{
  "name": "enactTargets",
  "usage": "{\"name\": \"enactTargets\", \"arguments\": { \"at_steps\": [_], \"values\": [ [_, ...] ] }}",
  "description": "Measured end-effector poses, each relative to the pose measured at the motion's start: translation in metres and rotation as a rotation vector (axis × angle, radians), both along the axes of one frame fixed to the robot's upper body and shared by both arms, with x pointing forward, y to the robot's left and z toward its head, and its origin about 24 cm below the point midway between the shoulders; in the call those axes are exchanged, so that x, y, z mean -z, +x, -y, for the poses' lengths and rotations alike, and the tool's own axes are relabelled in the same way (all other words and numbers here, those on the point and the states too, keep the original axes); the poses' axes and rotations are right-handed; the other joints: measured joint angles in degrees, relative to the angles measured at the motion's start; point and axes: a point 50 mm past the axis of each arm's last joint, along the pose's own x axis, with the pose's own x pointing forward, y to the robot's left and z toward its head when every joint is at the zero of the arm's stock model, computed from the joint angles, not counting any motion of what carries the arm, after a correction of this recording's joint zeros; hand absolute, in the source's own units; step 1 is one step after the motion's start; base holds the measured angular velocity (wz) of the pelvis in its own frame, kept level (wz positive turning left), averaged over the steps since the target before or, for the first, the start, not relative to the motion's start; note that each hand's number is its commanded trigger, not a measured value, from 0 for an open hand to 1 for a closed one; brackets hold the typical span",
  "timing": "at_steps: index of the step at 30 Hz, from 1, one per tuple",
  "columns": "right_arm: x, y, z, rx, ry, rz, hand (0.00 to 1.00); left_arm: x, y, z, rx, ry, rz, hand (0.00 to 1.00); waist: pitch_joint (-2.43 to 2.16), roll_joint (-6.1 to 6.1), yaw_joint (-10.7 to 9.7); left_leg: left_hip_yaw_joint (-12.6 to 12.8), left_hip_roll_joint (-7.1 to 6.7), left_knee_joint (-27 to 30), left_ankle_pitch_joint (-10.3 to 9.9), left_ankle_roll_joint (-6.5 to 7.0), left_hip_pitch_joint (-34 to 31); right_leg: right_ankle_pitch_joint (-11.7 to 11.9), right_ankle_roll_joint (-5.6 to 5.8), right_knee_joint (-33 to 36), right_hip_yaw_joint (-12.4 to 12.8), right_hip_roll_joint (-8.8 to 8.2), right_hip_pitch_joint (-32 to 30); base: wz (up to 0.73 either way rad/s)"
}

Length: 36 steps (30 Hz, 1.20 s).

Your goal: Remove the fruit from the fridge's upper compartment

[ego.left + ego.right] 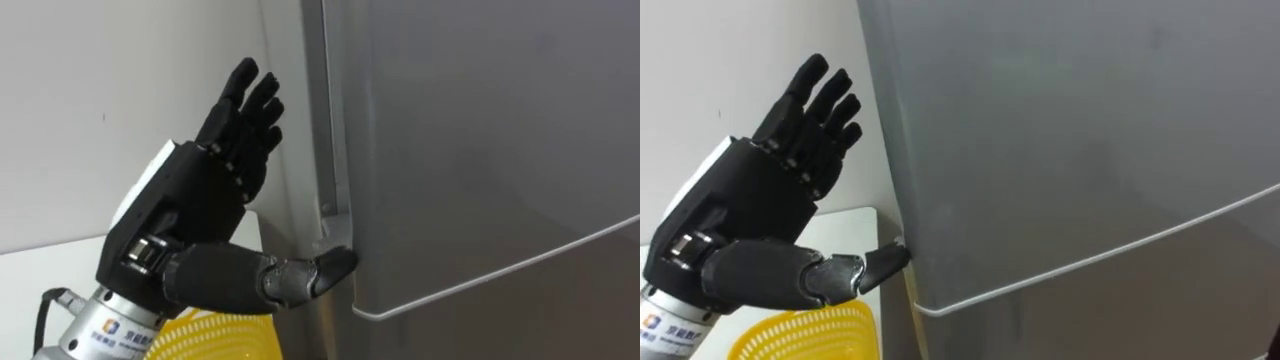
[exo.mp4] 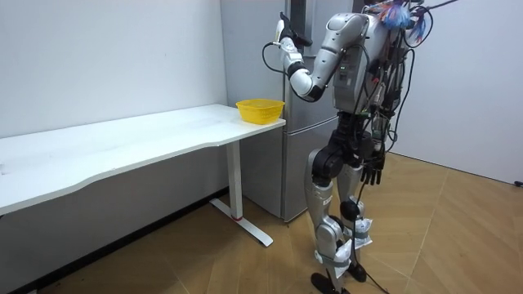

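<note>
The task is barely begun. The robot stands close in front of the fridge, just beside the end of the white surface. The upper door is slightly ajar at its left edge, and the seam above the lower door runs unbroken.

The left hand is raised at the door's left edge. Its fingers are straight and spread, pointing upward, and hold nothing. The thumb reaches sideways and its tip sits at the door's edge just above the seam. It seems to be feeling for a purchase rather than pulling.

The right hand hangs by the robot's hip in the room view, and its fingers are open.

Whatever is to be fetched is presumably inside the upper compartment, hidden behind the slightly open door. A yellow basket stands on the corner of the surface, right under the raised arm.

Almost everything is left to do: prying the door further open, reaching in, taking the item and bringing it out.
</note>
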Motion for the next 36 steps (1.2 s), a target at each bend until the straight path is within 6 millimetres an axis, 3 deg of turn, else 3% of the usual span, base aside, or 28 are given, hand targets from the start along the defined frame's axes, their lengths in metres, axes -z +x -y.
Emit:
{"name": "enactTargets", "arguments": {
  "at_steps": [14, 24, 29, 36],
  "values": [
    [0.0, -0.008, 0.0, -0.033, -0.013, -0.057, 0.0, 0.005, -0.003, 0.017, 0.175, -0.007, -0.03, 0.0, 0.08, -0.27, -0.3, -0.3, -0.1, 0.1, 0.0, 0.01, -0.1, 0.2, 0.11, -0.2, 0.0, -0.07, 0.2, 0.01],
    [0.0, -0.002, 0.0, -0.056, -0.014, -0.041, 0.0, 0.006, -0.008, 0.039, 0.329, 0.041, -0.018, 0.0, 0.02, 0.12, -1.9, 0.9, -0.03, 0.1, 0.0, 0.05, -0.6, 0.2, 0.13, -0.2, 0.3, -0.16, -0.4, -0.02],
    [-0.001, 0.0, 0.003, -0.058, -0.016, -0.034, 0.0, -0.002, -0.011, 0.051, 0.439, 0.032, 0.012, 0.0, -0.5, 0.86, -2.9, 2.3, 0.04, 0.1, 0.0, 0.05, -0.8, 0.3, 0.24, -0.1, 0.6, -0.23, -1.0, -0.06],
    [-0.003, 0.007, 0.01, -0.069, -0.027, -0.008, 0.0, -0.005, -0.014, 0.064, 0.527, 0.054, 0.029, 0.0, -0.41, 1.01, -5.1, 2.9, 0.07, 0.0, 0.0, 0.05, 0.1, 0.3, 0.22, -0.1, 1.9, -0.11, -0.5, -0.09]
  ]
}}
